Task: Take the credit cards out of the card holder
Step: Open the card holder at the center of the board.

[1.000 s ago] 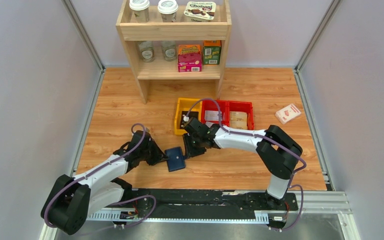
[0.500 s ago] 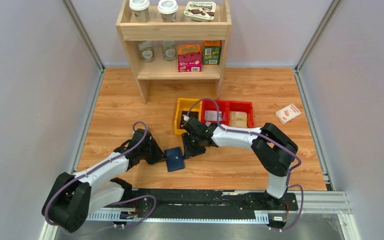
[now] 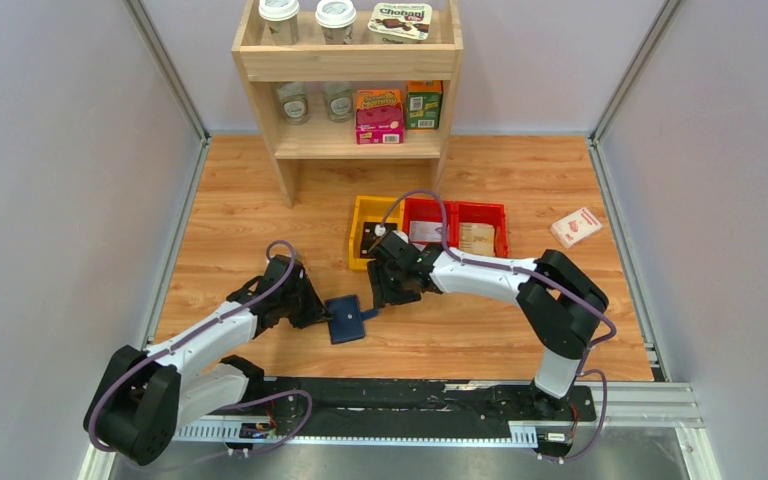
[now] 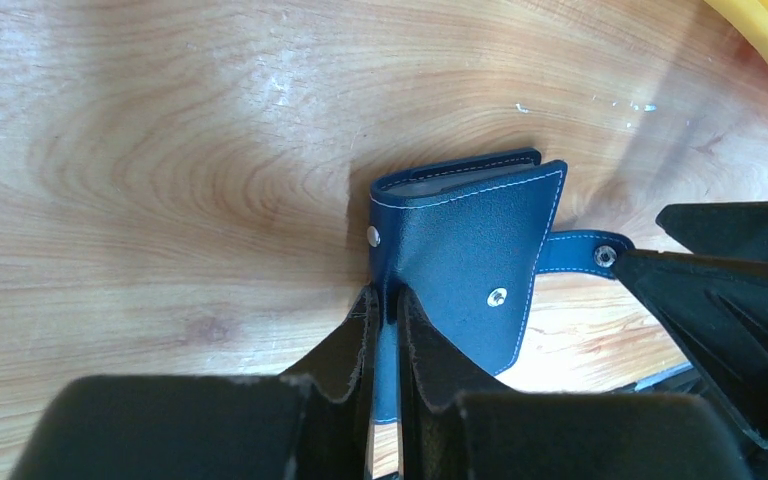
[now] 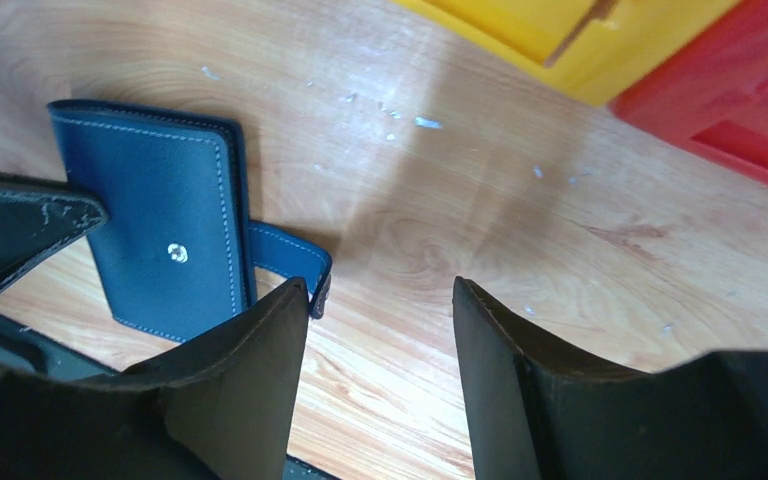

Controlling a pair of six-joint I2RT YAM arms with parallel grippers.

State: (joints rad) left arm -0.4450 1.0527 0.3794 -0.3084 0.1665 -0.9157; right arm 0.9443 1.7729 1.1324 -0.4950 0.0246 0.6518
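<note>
Wood-grain bench (image 3: 250, 215) between grey walls. Wooden shelf (image 3: 350, 62) at the back holds cups, jars and cartons. Yellow bin (image 3: 361, 215) and red bins (image 3: 482, 213) sit mid-bench; white-and-red box (image 3: 576, 227) lies well apart to the right.

Card holder (image 3: 348, 319) is near the front edge, in front of the yellow bin, between the two arms.

Left arm (image 3: 210, 335): left jaws are pinched tight on the edge of the holder's navy cover (image 4: 460, 250), which stands tilted up off the wood.

Snap tab (image 4: 580, 250) sticks out toward the right arm (image 3: 480, 275). Right jaws are spread apart, gripping nothing; one fingertip (image 5: 285, 300) is just beside the tab's end, and contact cannot be told.

Credit cards cannot be made out.
</note>
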